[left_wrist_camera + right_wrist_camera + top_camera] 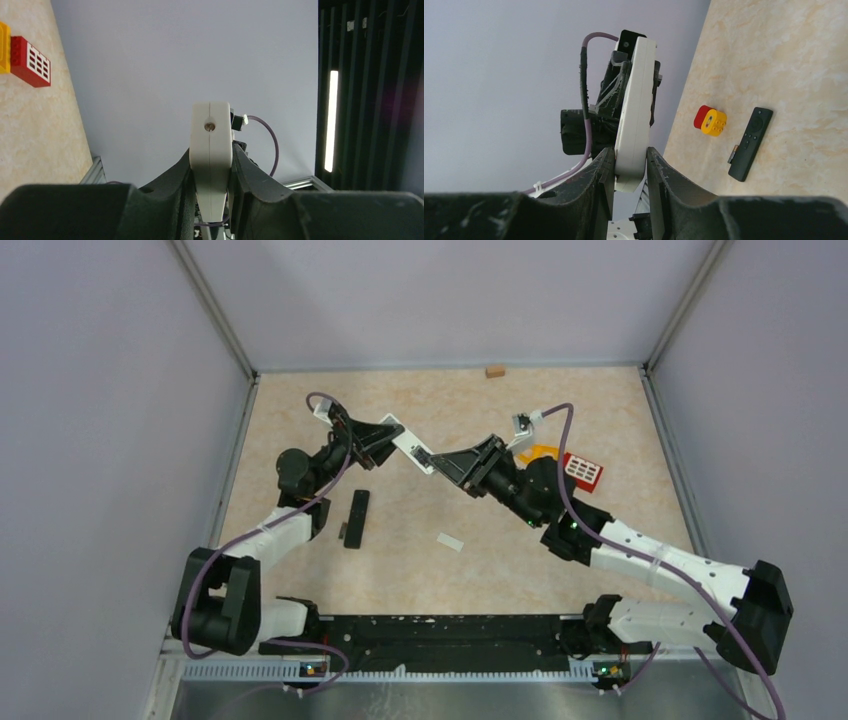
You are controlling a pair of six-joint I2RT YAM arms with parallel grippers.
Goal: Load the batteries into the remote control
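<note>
Your left gripper [393, 440] is closed on one end of the white remote [411, 448], and your right gripper [441, 462] is clamped on the other end, so the remote spans the gap between the two arms near the middle of the table [500, 570]. In the left wrist view, the fingers [245, 172] press both sides of the remote's end face [212, 150]. The right wrist view shows the same grip edge-on, with the remote [636, 115] running from its fingers [659, 170] up to the other gripper. The black remote [356, 518] lies flat on the table nearer your left arm, well apart from the held one. One battery [732, 153] lies just beside its long edge at the lower end; you can see it as a small dark speck from above [343, 532]. A red and yellow block [710, 121] sits near the black remote. A white cover piece [450, 542] lies alone toward the centre, and a red brick [583, 470] rests behind your right arm.
</note>
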